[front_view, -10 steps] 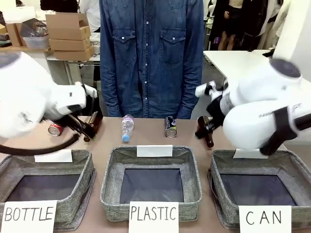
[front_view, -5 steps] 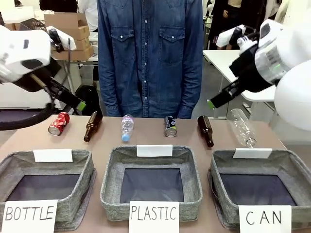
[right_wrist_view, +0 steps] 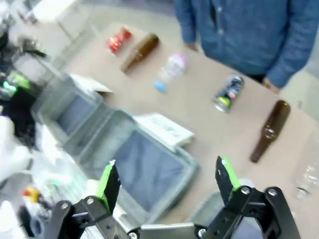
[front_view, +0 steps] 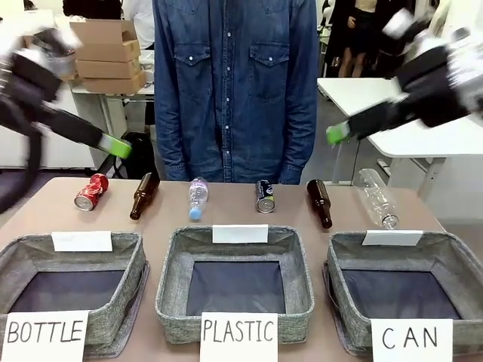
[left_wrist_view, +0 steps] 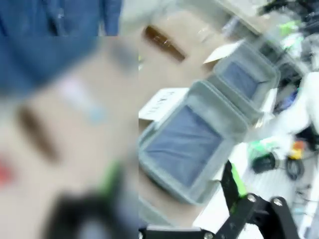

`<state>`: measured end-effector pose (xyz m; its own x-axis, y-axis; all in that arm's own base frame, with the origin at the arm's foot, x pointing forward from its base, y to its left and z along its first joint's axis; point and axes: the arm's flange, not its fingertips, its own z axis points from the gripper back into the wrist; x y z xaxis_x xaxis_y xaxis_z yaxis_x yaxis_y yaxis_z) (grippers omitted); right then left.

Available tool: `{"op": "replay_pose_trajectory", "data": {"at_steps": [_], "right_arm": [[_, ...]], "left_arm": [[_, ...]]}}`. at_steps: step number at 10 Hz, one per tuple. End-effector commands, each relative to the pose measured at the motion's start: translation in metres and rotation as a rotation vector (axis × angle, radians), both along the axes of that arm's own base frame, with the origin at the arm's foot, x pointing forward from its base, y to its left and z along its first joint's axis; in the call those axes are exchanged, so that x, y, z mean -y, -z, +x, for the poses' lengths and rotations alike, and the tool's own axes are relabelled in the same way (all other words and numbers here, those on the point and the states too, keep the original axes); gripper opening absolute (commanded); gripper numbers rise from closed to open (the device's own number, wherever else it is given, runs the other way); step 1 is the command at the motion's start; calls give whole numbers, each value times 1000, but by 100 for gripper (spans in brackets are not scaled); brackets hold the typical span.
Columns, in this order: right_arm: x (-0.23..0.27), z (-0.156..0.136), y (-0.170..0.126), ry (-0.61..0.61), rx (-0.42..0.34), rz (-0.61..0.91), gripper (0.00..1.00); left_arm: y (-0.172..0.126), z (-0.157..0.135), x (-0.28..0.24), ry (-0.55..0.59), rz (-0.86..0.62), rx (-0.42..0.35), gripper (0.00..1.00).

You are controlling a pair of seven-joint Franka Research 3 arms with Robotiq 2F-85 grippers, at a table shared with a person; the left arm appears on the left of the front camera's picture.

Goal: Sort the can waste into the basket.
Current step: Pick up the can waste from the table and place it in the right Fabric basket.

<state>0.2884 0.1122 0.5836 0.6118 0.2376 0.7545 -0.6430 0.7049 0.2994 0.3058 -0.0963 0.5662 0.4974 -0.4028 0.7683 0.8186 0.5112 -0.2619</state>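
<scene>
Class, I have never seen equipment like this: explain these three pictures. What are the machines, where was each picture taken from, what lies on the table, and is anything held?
These are two robot arms, each ending in a two-finger gripper. The front picture looks across the table at a person in a denim shirt; the left gripper and right gripper hang in the air, both open, empty. The other two come from cameras on the wrists, looking along the fingers. On the table lie, left to right, a crushed red can, a brown bottle, a small plastic bottle, a dark can, a second brown bottle and a large clear bottle. Nearer stand the BOTTLE basket, PLASTIC basket and CAN basket.
</scene>
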Motion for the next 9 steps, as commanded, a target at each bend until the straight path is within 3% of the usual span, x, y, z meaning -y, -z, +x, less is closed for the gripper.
{"op": "replay_pose_trajectory", "data": {"at_steps": [1,2,3,5,6,7,9], "right_arm": [[69,-38,17,69,-105,515,100],[86,-45,22,139,-85,558,100],[91,-49,25,175,-103,508,100],[108,-50,46,98,-280,445,100],[121,-51,54,177,-266,464,100],[119,-15,-18,106,-190,484,100],[119,-15,-18,106,-190,484,100]], "left_arm": [[8,-10,-75,25,-457,-244,100],[14,-14,-91,-20,-554,-237,100],[16,-17,-96,-59,-579,-225,100],[24,-17,-116,-113,-605,-225,100],[33,-12,-121,-185,-628,-252,100],[2,-3,-134,-76,-621,-234,100],[2,-3,-134,-76,-621,-234,100]]}}
